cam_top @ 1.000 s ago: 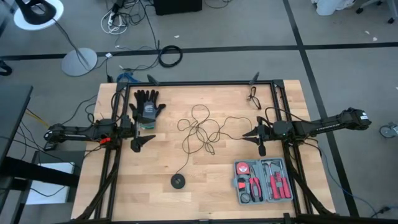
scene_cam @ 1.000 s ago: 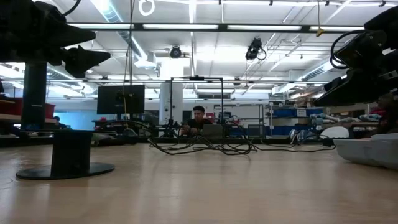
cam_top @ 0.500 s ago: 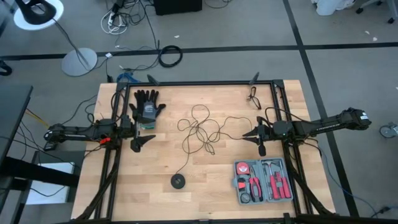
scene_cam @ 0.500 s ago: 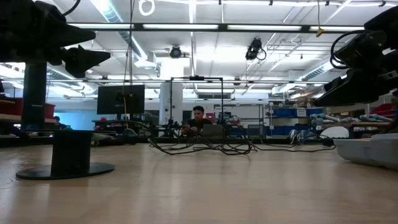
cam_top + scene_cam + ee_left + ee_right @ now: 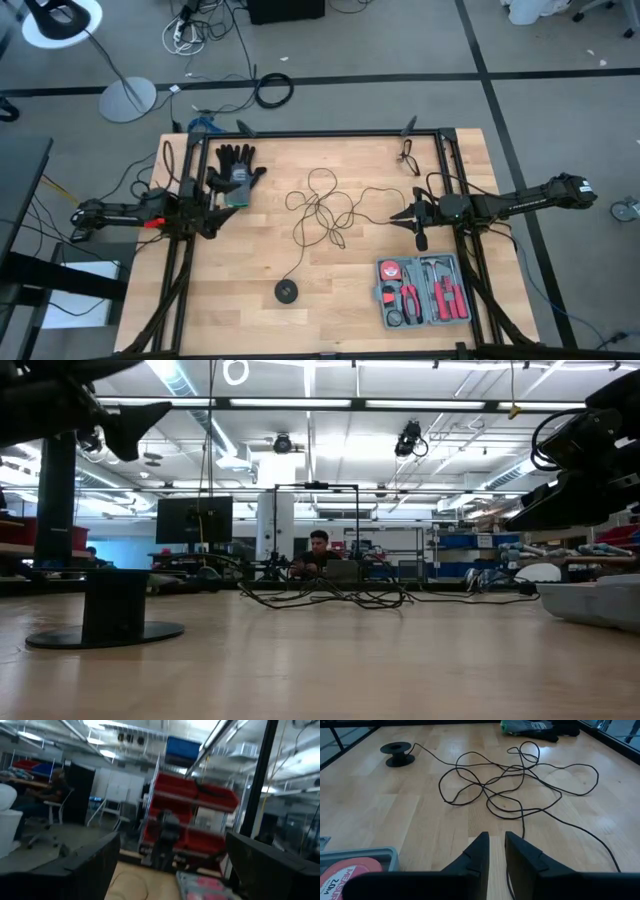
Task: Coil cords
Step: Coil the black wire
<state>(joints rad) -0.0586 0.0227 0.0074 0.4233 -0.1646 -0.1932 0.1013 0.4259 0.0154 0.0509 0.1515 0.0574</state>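
From above, the wire (image 5: 322,207) lies in a loose tangle around the middle of the wooden desk (image 5: 330,290), and one thin strand runs down to its small round disc (image 5: 286,291) at the near edge. The left gripper (image 5: 213,213) sits at the left side of the desk, just beside a black and grey glove (image 5: 235,176); its arm stretches out flat from the left, and I can't tell from here how the fingers stand. The right gripper (image 5: 414,219) is on the right, arm reaching in level from that side, with the fingers looking nearly together, pointing at the tangle but apart from it. A grey tool case (image 5: 424,292) with red-handled tools lies near right.

Low view: the disc (image 5: 113,610) stands on the left, the wire (image 5: 325,598) heaps up in the middle, and both arms hang above the desk at the edges. A person sits far off in the room.

Left wrist view is blurry, but the two dark fingers (image 5: 95,865) are spread wide apart with nothing between them.

Right wrist view: fingers (image 5: 477,857) are drawn close with only a narrow slit, holding nothing; the wire (image 5: 515,775) lies ahead, and the disc (image 5: 397,754) is farther off.
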